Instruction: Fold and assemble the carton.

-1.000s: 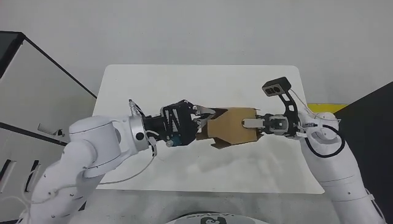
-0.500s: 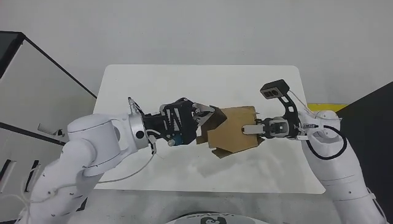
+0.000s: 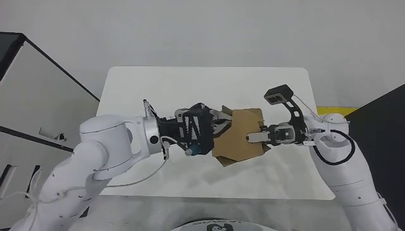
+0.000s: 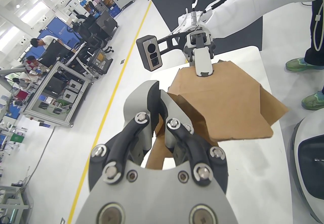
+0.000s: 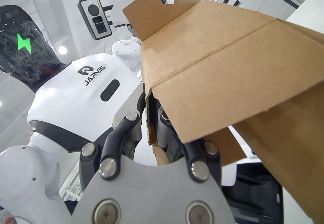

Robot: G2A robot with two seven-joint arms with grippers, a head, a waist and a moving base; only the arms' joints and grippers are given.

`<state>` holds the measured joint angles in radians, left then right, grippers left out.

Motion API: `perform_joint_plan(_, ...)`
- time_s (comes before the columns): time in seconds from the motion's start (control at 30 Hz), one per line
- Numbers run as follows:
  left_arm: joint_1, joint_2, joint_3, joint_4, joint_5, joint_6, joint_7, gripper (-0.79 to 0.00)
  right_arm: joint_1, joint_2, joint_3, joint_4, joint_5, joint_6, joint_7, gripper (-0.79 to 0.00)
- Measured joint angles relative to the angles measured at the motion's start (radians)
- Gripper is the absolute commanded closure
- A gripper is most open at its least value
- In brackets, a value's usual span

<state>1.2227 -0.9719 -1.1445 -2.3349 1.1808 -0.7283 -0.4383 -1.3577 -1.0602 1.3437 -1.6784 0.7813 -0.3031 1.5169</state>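
**While Gripped at Right End Only, Carton Sits Partly Folded Over Mid-Bench**

As seen from above, the carton (image 3: 242, 133) is a brown cardboard piece, partly folded. It is positioned over the middle of the bench (image 3: 190, 82), somewhat toward the right edge. It sits slanted rather than square to the bench edges, and one flap points toward the front edge.

Left gripper (image 4: 160, 101): stationed at the carton's left end. Its fingers (image 4: 141, 101) are closed against a cardboard flap, with nothing between the two pads. Beyond that flap, the broad upper panel runs flat toward the opposite arm.

Right gripper (image 5: 149, 118): stationed at the carton's right end. Its fingers (image 5: 133, 131) are closed on a thin cardboard edge held between them. In the left wrist view, one white finger of this gripper lies on top of the upper panel at its far edge.

Condition of carton: the right wrist view shows a straight crease across one panel, with an open corner just above the fingers. A lower layer of cardboard projects from beneath the upper panel on the side facing the front edge. The panels are not squared into a box shape.

No part of the carton touches the bench surface.
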Motion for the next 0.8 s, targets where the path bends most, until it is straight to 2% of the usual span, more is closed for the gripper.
perform_joint_plan(0.17, -0.025, -0.004, 0.015, 0.013, -0.006, 0.009, -0.013, 0.0, 0.004, 0.002, 0.004, 0.015, -0.002, -0.007, -0.007, 0.0)
perform_joint_plan(0.37, -0.015, -0.002, -0.022, 0.014, -0.027, 0.031, -0.011, 0.0, 0.01, -0.001, 0.007, 0.065, 0.076, 0.01, -0.026, 0.0)
perform_joint_plan(0.5, 0.011, 0.004, -0.08, 0.002, -0.031, 0.049, -0.008, 0.0, 0.024, -0.004, 0.002, 0.1, 0.124, 0.028, -0.027, 0.0)
perform_joint_plan(0.73, 0.092, 0.017, -0.229, -0.015, -0.022, 0.065, 0.028, 0.0, 0.062, -0.014, -0.017, 0.165, 0.235, 0.067, -0.01, 0.0)
perform_joint_plan(0.8, 0.097, 0.017, -0.237, -0.015, -0.017, 0.066, 0.031, 0.0, 0.063, -0.014, -0.018, 0.165, 0.238, 0.067, -0.009, 0.0)
